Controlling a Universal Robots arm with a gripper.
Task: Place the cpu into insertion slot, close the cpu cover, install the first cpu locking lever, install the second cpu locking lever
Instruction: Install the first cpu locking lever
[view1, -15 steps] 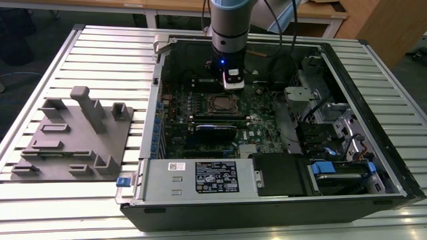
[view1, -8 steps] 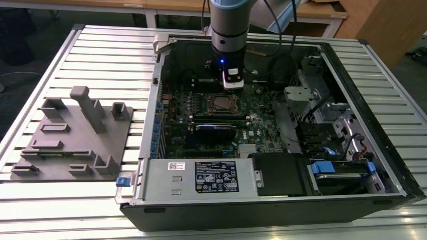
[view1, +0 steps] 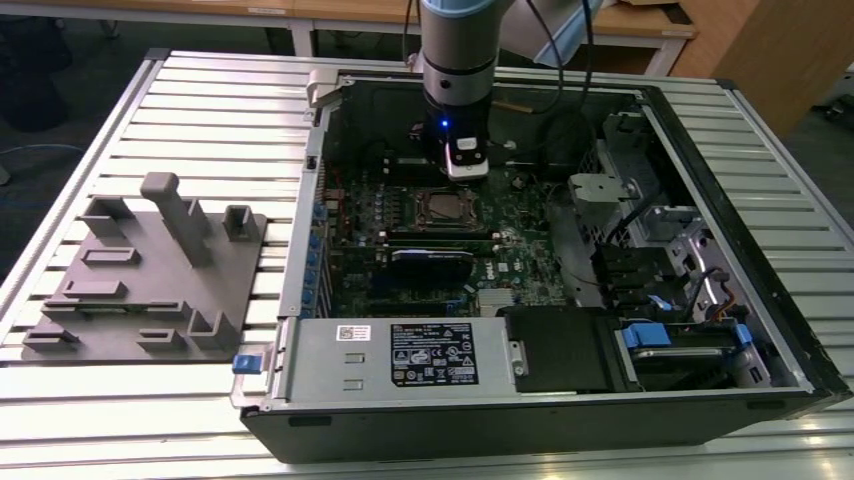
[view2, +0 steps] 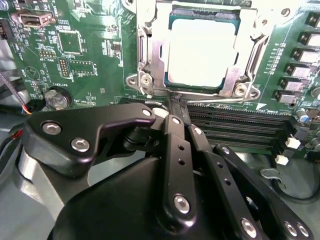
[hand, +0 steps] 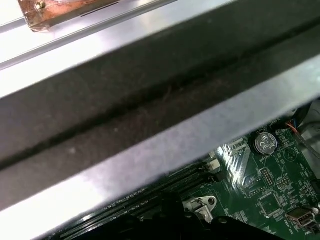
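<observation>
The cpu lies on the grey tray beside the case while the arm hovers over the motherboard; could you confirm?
Not quite: the second wrist view shows the cpu in the insertion slot; the arm hovers over the motherboard.

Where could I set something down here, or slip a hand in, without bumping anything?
The ribbed table is bare beyond the grey fixture block, toward the exterior view's left, and along the strip in front of the computer case. Inside the case it is crowded, most around the insertion slot, where the claw hangs close.
</observation>
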